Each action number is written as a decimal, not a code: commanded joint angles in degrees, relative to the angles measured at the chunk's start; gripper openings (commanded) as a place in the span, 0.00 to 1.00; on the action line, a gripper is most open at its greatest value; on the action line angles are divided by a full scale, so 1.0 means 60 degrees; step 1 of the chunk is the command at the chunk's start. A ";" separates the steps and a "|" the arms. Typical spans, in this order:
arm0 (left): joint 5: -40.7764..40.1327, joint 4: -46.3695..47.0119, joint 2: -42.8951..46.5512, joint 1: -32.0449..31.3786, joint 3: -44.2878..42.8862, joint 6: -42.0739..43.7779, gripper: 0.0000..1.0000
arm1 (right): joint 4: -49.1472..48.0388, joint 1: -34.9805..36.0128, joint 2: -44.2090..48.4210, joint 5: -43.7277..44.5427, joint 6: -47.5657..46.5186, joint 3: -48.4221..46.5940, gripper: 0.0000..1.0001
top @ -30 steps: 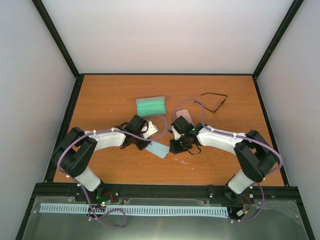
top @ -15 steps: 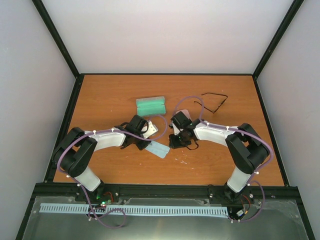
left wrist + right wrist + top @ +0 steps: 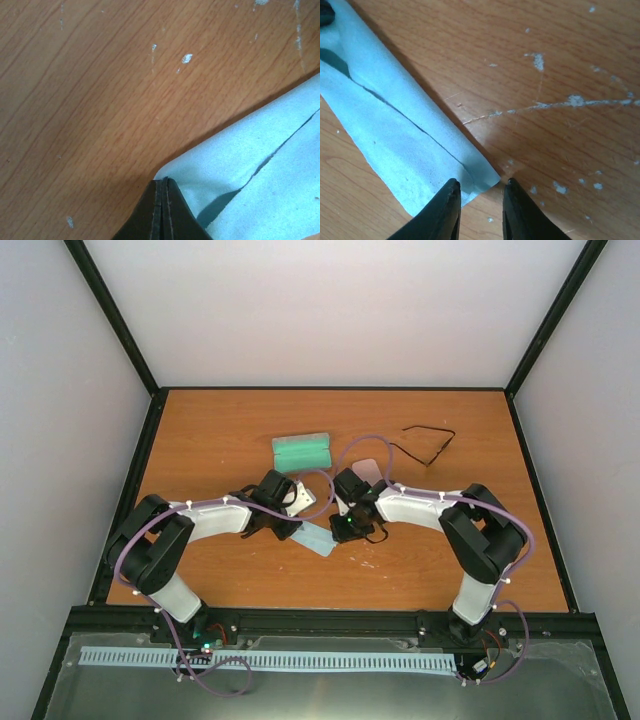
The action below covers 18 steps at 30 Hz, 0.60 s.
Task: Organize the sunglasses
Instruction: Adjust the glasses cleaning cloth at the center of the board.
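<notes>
Moved: right arm (image 3: 430, 508) has swung left in the last second, bringing the right gripper (image 3: 481, 187) to the blue cloth (image 3: 395, 125); left arm (image 3: 215, 518) has stayed put.
Sunglasses (image 3: 430, 440): lying at the far right of the table (image 3: 220, 430), well apart from both grippers.
Green case (image 3: 301, 451): open, far centre.
Right gripper: low over the wood, jaws partly spread astride one corner of the cloth.
Left gripper (image 3: 162, 200): jaws pressed together, pinching the cloth's opposite edge.
Left arm: elbow bent, forearm reaching right.
</notes>
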<state>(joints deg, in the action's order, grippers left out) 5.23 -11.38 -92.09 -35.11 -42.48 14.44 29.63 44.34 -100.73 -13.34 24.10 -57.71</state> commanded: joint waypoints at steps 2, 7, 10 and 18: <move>-0.0381 -0.0192 -0.0030 0.0008 0.0084 -0.0116 0.00 | 0.0339 0.0188 -0.0524 0.0314 0.0091 -0.0227 0.18; -0.0389 -0.0171 0.0017 0.0008 0.0087 -0.0119 0.01 | 0.0247 0.0242 -0.0636 0.0319 0.0134 -0.0245 0.03; -0.0416 -0.0170 0.0133 0.0008 0.0100 -0.0122 0.01 | 0.0119 0.0242 -0.0480 0.0361 0.0183 -0.0219 0.03; -0.0350 -0.0079 0.0877 0.0008 0.0116 -0.0141 0.01 | -0.0471 0.0139 0.0339 0.0610 0.0217 -0.0183 0.03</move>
<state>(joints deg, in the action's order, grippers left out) 3.57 -11.81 -90.19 -35.11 -41.91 14.39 29.19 45.32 -102.02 -11.66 24.91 -59.13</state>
